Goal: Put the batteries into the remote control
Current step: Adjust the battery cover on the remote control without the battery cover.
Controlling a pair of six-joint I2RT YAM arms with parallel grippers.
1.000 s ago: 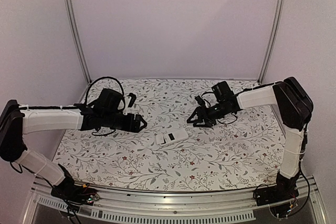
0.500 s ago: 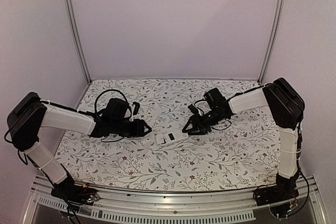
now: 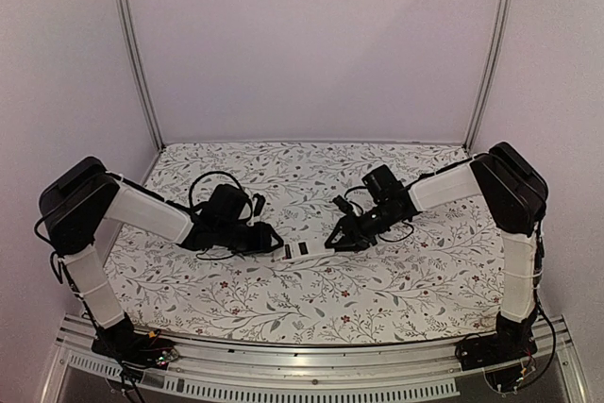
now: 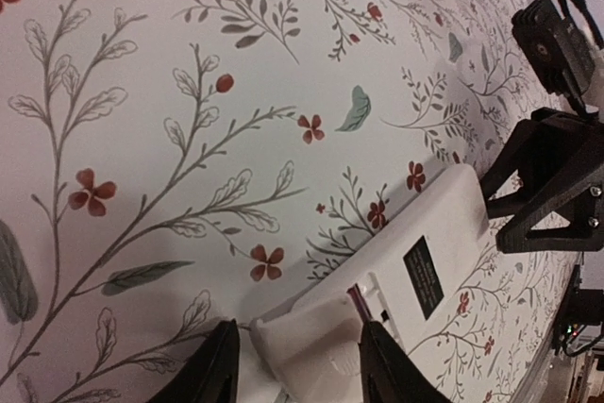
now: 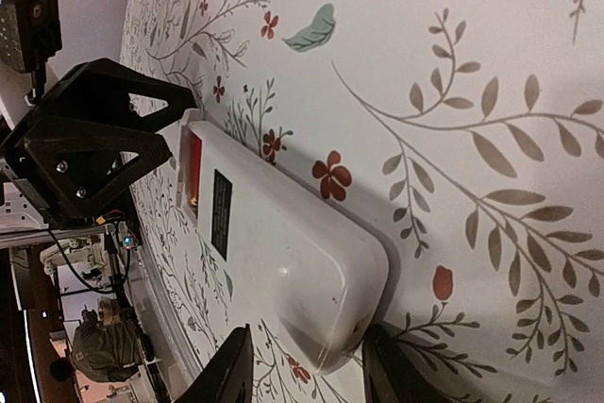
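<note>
Both just closed in | left hand (image 3: 275,243) and right hand (image 3: 334,239) unclenched, each straddling one end of the remote control (image 3: 300,249) — flat on the worktop (image 3: 236,299) between them | bracing grip looks next

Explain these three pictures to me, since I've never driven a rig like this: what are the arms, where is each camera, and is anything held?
Two robot arms are bolted at the near edge of the table. The wide picture looks down from above and behind them. The other two come from a camera on each wrist, so you see that arm's own fingers at the bottom. On the floral tablecloth lies a white remote control, back side up. The left arm's fingers straddle one end of it and the right arm's fingers straddle the other. A gap shows beside a finger in each wrist picture, so nothing looks clamped.
</note>
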